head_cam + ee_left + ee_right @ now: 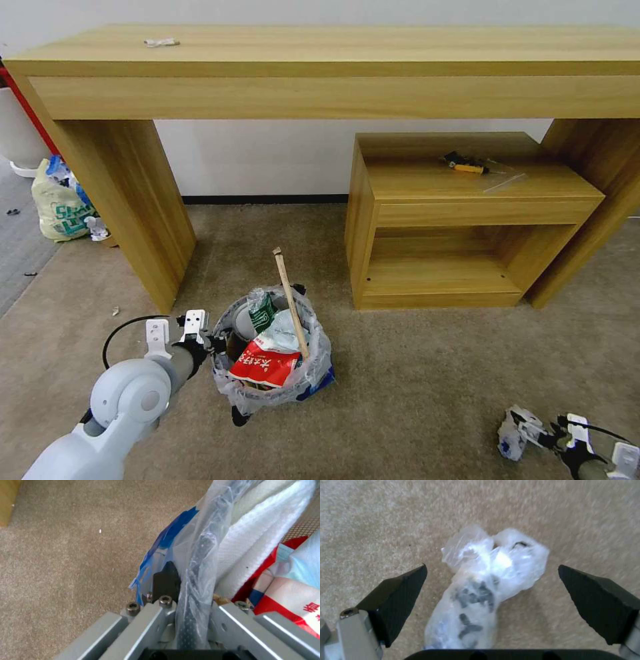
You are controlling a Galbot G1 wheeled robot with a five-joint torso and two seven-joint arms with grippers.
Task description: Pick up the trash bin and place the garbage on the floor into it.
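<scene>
Head view: left tool (217, 347) clamps trash bin (267, 393) rim; open floor (427, 373) beside.

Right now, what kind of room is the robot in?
Probably an office or test room: a long wooden desk against a plain white wall, a low wooden shelf unit under it, and flat beige carpet.

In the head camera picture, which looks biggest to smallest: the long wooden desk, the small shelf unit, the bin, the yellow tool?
1. long wooden desk
2. small shelf unit
3. trash bin, nearer the camera, so it may look larger than it is
4. yellow tool
</scene>
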